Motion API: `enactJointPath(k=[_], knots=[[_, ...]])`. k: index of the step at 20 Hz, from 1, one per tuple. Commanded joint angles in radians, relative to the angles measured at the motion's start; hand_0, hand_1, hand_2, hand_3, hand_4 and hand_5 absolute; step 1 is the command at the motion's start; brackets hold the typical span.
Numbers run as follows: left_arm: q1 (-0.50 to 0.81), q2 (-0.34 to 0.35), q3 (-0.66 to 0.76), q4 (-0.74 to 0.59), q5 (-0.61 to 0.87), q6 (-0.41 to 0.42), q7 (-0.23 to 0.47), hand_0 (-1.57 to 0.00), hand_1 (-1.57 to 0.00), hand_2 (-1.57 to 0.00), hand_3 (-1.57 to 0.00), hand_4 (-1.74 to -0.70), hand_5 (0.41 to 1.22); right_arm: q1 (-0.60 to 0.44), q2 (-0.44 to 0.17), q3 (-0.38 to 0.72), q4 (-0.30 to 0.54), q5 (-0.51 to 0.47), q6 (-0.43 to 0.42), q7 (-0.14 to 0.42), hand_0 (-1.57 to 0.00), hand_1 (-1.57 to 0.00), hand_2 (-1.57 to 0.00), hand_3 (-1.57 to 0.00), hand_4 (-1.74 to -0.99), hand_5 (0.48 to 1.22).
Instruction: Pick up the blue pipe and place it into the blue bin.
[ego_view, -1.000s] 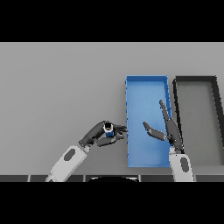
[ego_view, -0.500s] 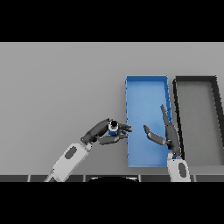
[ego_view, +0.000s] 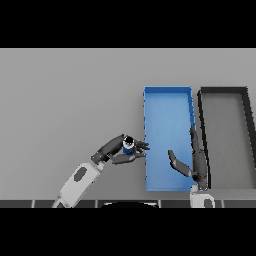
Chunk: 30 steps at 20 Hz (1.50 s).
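Left hand (ego_view: 120, 151) sits low in the frame, just left of centre, its arm coming up from the lower left. Fingers and thumb curl round the blue pipe (ego_view: 128, 146), a short blue cylinder with a dark top end, held upright or nearly so between them. Fingertips reach right to the left wall of the blue bin (ego_view: 146, 135); whether they touch it cannot be told. Pipe is outside the bin, just beside its left wall, at about the height of the bin's lower half

Right hand (ego_view: 196, 162) shows at the lower right, over the bin's right wall and lower right corner. Fingers straight and pointing up the frame, thumb spread out to the left over the bin floor; it holds nothing

Blue bin: long rectangle, right of centre, running from mid-frame down toward the lower edge, interior bare blue. Black bin (ego_view: 247, 125) stands just beside it on the right, same long shape, grey floor inside. Both rest on the grey table (ego_view: 65, 100)
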Motion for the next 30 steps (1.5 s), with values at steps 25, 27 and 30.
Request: enactJointPath(k=[25, 27, 30], knots=[[0.028, -0.058, 0.058, -0.028, -0.053, -0.111, 0.032, -1.57, -1.57, -1.57, -1.57, -1.47, 1.221, -0.543, -0.119, 0.267, -0.141, -0.197, 0.411, 0.585, 0.0, 0.0, 0.0, 0.0, -1.194, 0.514], [0.024, -0.067, 0.068, -0.005, -0.051, -0.131, 0.043, -1.57, -1.57, -1.57, -1.57, -1.46, 1.221, -0.589, -0.104, 0.268, -0.1, -0.208, 0.424, 0.609, 0.0, 0.0, 0.0, 0.0, -1.208, 0.512], [0.026, -0.074, 0.077, -0.004, -0.063, -0.148, 0.014, -1.57, -1.57, -1.57, -1.57, -1.46, 1.221, -0.637, -0.078, 0.28, -0.049, -0.212, 0.44, 0.62, -0.02, -0.11, -0.13, -0.05, -1.222, 0.517]])
